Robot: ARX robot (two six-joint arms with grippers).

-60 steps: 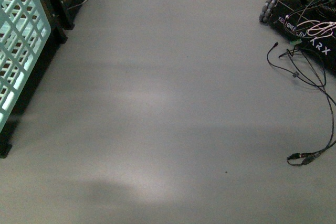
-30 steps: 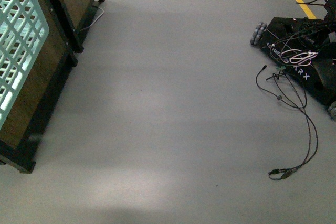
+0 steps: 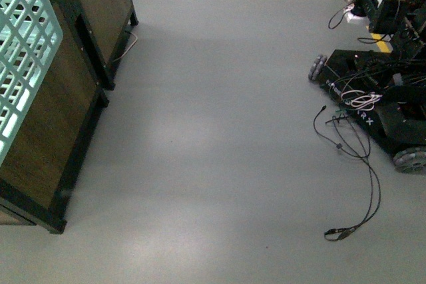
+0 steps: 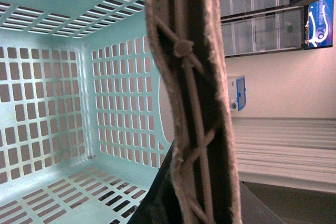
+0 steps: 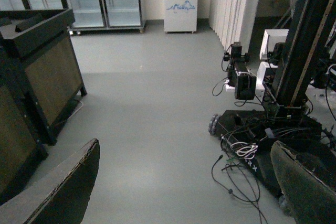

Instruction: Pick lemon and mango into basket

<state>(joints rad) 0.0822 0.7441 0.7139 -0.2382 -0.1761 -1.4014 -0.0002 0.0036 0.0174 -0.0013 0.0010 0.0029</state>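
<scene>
Front view: the basket (image 3: 23, 64) shows at the far left, next to a brown cabinet (image 3: 60, 131). There is no lemon and no mango on the floor (image 3: 213, 131).

Left wrist view: the part of the basket's inside that shows is empty, and its handle (image 4: 194, 103) is very close. I cannot tell how the left gripper's fingers stand.

Right wrist view: the right gripper (image 5: 184, 150) has its fingers (image 5: 63, 192) spread wide — holding nothing.

I think both fruits are yet to be found.

basket (image 3: 25, 64): 1 | wooden cabinets (image 3: 46, 131): 2 | wheeled base (image 3: 391, 124): 1 | chest freezer (image 5: 180, 1): 1
</scene>
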